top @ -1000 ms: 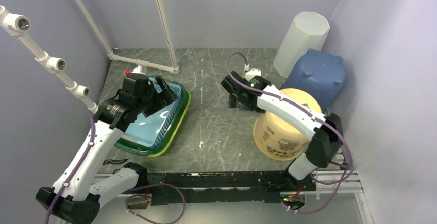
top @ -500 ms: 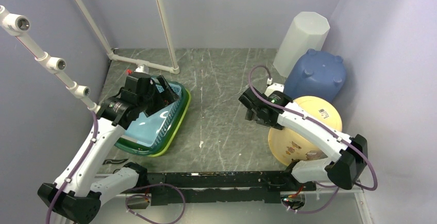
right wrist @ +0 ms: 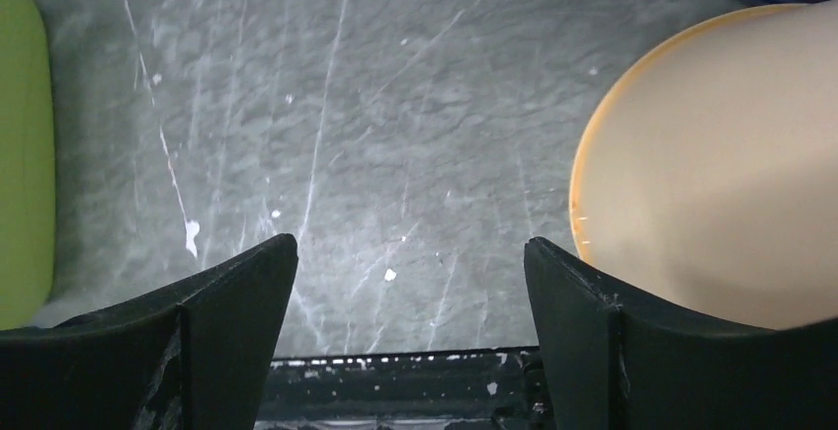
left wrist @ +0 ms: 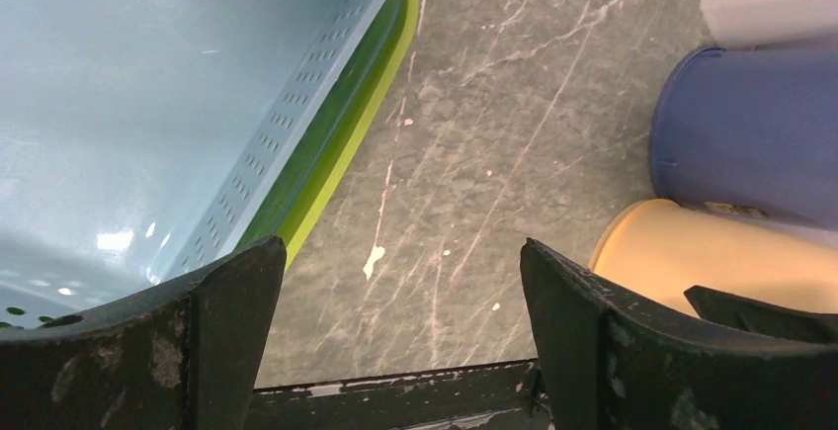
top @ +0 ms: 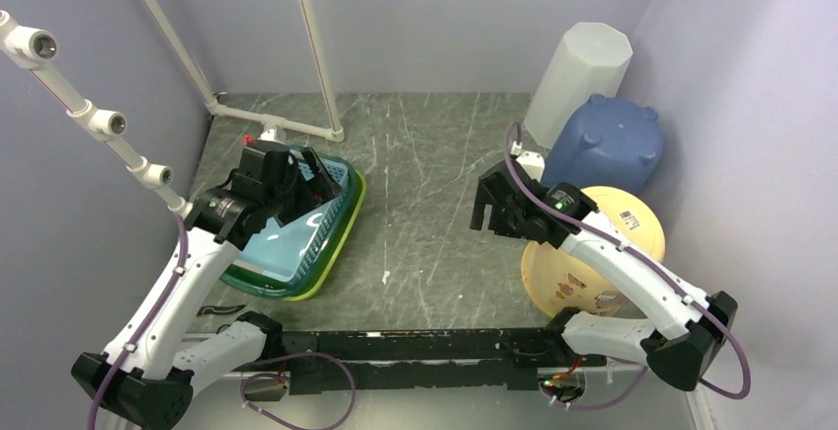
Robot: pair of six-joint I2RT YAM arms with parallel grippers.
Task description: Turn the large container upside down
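Plausibly, the right arm (top: 632,264), jaws apart, could clip the round yellow plastic bucket (top: 637,227) beside the blue plastic tub (top: 605,143), toppling it.

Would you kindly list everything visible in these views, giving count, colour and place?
large container: one, pale yellow, right side of the table
blue bin: one, blue, just behind the large container, feet up
white bin: one, white, back right corner
baskets: three nested, light blue inside dark green inside lime, left side
pipe frame: one, white, back left
table: one, dark grey with pale streaks
left end effector: one, black, open and empty, over the baskets' edge
right end effector: one, black, open and empty, over bare table beside the large container
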